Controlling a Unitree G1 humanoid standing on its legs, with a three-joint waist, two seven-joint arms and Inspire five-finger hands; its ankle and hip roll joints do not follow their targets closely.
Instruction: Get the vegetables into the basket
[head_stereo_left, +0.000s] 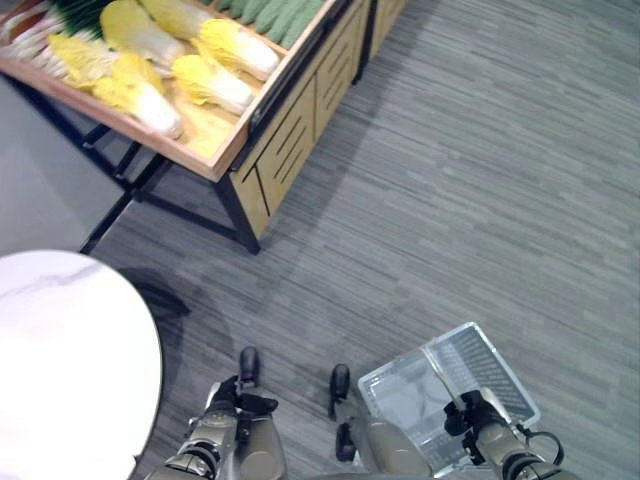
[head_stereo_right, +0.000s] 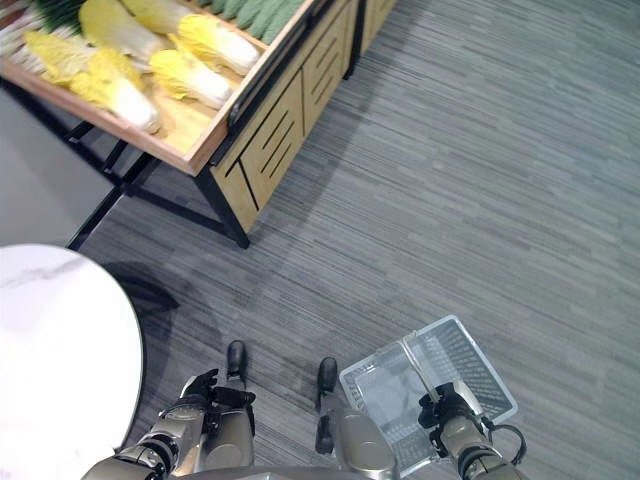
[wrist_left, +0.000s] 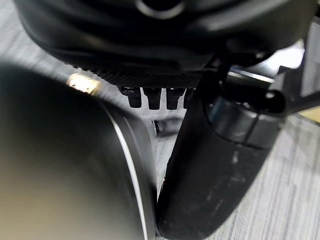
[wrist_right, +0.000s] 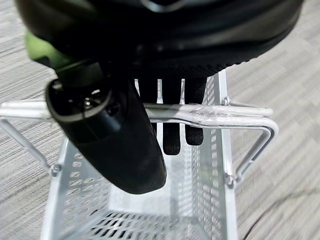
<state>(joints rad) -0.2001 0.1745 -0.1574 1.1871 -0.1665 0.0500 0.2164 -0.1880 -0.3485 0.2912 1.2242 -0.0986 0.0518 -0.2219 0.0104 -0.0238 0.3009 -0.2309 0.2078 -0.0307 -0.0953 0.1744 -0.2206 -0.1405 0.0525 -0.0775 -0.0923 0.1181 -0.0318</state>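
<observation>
Several yellow-white napa cabbages (head_stereo_left: 215, 85) lie in a wooden crate stand (head_stereo_left: 290, 130) at the far left, with green vegetables (head_stereo_left: 275, 15) behind them. A light grey plastic basket (head_stereo_left: 490, 365) hangs low at my right side, well away from the stand. My right hand (head_stereo_left: 478, 412) is shut on the basket's handle (wrist_right: 220, 116), fingers curled over the bar. Nothing lies inside the basket. My left hand (head_stereo_left: 235, 400) hangs by my left side with relaxed fingers and holds nothing.
A round white table (head_stereo_left: 60, 360) stands close at my lower left. The crate stand rests on a black metal frame (head_stereo_left: 130, 190). Grey striped floor (head_stereo_left: 460, 180) stretches between me and the stand and out to the right.
</observation>
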